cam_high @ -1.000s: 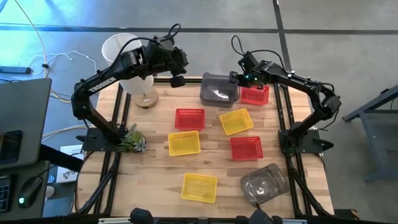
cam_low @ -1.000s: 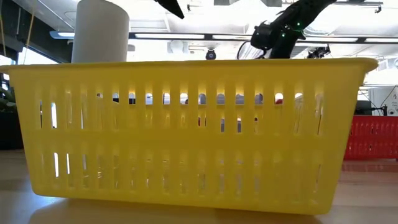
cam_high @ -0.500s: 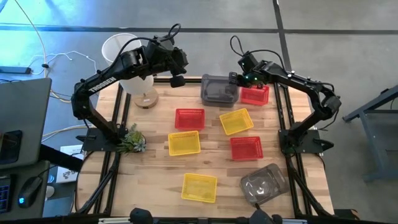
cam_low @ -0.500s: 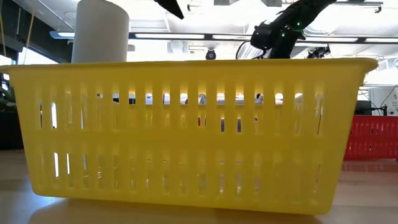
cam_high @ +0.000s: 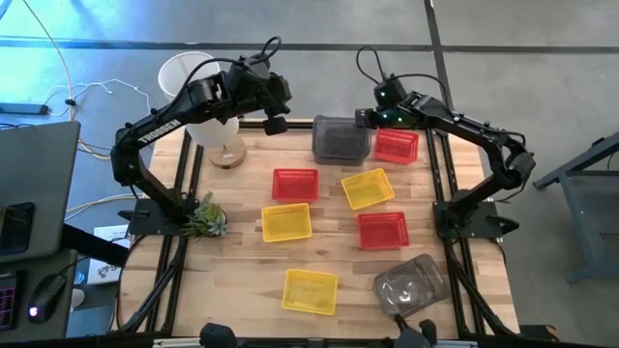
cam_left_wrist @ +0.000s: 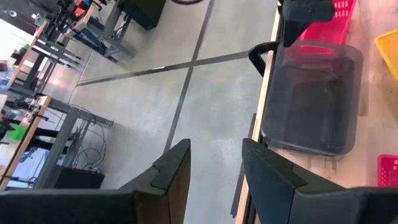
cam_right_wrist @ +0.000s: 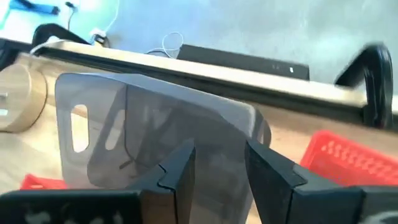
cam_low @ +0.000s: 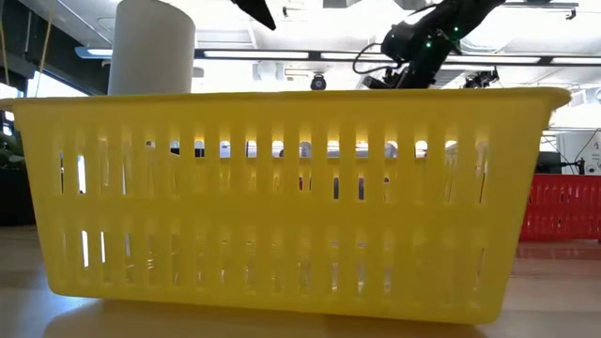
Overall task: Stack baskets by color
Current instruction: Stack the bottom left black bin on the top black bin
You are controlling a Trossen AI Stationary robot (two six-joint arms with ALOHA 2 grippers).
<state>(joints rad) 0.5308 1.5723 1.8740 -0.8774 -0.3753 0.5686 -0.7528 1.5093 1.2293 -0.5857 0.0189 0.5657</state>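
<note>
So the right end effector [cam_high: 364,118] is up at the far edge of the counter [cam_high: 242,184], hovering right above the near-side rim of the grey basket stack [cam_high: 340,138], and its fingers [cam_right_wrist: 180,171] are spread apart with nothing between them, just grey plastic showing through the gap in its wrist view. Just to its outer side sits a red basket [cam_high: 397,146], touching or nearly touching the grey stack, hard to call from above. Toward the front of the counter from that end effector you've got a tilted yellow basket [cam_high: 368,188], another red one [cam_high: 295,184] off toward the left arm's side, then a yellow one [cam_high: 286,221] and a red one [cam_high: 383,230] in the next row. Way down at the front edge, well apart from it, are a third yellow basket [cam_high: 310,290] and a lone grey basket [cam_high: 410,283] sitting skewed. The left end effector [cam_high: 276,125] hangs in the air beside the grey stack's other side, near the white bin [cam_high: 198,97], jaws parted and holding nothing. The low view is basically just that front yellow basket filling everything.
</note>
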